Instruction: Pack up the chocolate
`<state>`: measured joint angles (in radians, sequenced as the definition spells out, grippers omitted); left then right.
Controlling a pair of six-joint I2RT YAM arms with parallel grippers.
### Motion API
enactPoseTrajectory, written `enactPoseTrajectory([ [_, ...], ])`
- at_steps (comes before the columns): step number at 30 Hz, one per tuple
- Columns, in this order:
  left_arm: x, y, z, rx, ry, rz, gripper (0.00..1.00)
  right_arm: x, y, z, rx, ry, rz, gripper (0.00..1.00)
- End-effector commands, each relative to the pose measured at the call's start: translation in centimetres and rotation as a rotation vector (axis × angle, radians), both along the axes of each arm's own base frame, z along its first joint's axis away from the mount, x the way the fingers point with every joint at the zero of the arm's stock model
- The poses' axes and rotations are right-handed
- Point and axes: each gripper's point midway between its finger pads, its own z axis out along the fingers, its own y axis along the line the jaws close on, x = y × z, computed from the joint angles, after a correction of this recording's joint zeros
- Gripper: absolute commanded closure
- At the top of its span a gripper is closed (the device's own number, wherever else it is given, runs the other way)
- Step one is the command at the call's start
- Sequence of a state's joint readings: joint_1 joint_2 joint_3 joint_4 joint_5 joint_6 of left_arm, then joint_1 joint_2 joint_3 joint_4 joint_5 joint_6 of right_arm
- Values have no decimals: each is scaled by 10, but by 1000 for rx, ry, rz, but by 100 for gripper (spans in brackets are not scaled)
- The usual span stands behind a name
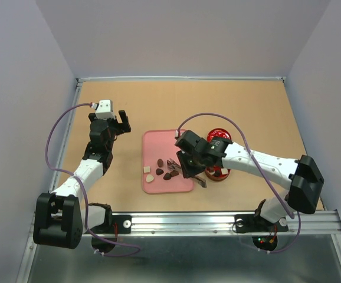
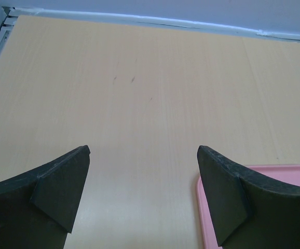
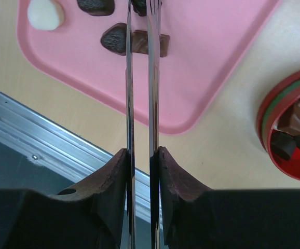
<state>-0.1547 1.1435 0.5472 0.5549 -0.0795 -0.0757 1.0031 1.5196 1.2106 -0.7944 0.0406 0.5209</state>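
Note:
Several chocolate pieces (image 1: 160,171) lie on the pink tray (image 1: 158,141), dark brown ones plus two cream-white ones (image 1: 148,173). My right gripper (image 1: 188,162) hangs over the tray's right part, shut on a pair of metal tongs (image 3: 130,88). In the right wrist view the right gripper (image 3: 142,153) presses both blades, whose tips straddle a brown chocolate (image 3: 139,42). More pieces sit inside the red tin (image 3: 290,135), which lies to the right (image 1: 216,176). My left gripper (image 1: 122,121) stands open and empty left of the tray, with bare table between its jaws (image 2: 142,155).
A second red round part (image 1: 219,134) shows behind my right arm. A metal rail (image 1: 217,221) runs along the table's near edge. Walls close the table at the back and sides. The tray's corner (image 2: 295,174) shows beside my left gripper's right finger.

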Motion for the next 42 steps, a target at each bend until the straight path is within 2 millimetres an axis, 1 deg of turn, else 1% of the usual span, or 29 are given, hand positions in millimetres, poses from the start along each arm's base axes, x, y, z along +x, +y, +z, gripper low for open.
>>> enactPoseTrajectory([
  [1,6,3,30,-8,-81,10,4,9,-15,36,8,-105,-68,76],
  [2,6,2,30,-9,-82,7,4,11,-18,43,11,-125,-83,77],
  [3,6,2,31,-10,-83,9,4,13,-26,48,-8,-147,-108,78],
  [4,6,2,30,-8,-81,9,4,15,-29,60,8,-168,-123,78],
  [5,6,2,30,-9,-82,7,4,15,-37,62,-12,-180,-145,78],
  [8,6,3,29,-8,-79,10,4,15,-51,72,-32,-204,-189,78],
  [9,6,2,29,-8,-79,7,4,13,-62,74,-54,-210,-215,78],
  [11,6,3,29,-8,-79,12,4,10,-76,75,-81,-208,-250,78],
  [12,6,3,28,-8,-78,12,4,5,-88,77,-99,-208,-283,78],
  [13,6,2,29,-8,-80,10,4,3,-95,77,-107,-205,-303,78],
  [14,6,2,28,-8,-77,9,4,-2,-103,74,-124,-198,-317,78],
  [15,6,2,29,-10,-79,9,4,-8,-114,76,-129,-193,-351,78],
  [17,6,2,27,-9,-74,6,4,-15,-127,75,-135,-184,-384,78],
  [18,7,1,29,-12,-79,5,4,-22,-137,73,-139,-172,-410,78],
  [23,6,-1,29,-16,-79,-6,4,-38,-161,69,-150,-141,-483,78],
  [24,6,-1,30,-15,-80,-6,4,-40,-162,69,-144,-138,-497,78],
  [28,6,-1,30,-15,-80,-6,4,-49,-169,57,-177,-98,-497,78],
  [29,6,-1,30,-15,-82,-6,4,-50,-170,57,-172,-95,-500,78],
  [34,5,-1,31,-17,-85,-7,4,-52,-172,55,-168,-91,-509,78],
  [42,5,-2,29,-17,-80,-10,4,-56,-176,44,-205,-76,-508,78],
])
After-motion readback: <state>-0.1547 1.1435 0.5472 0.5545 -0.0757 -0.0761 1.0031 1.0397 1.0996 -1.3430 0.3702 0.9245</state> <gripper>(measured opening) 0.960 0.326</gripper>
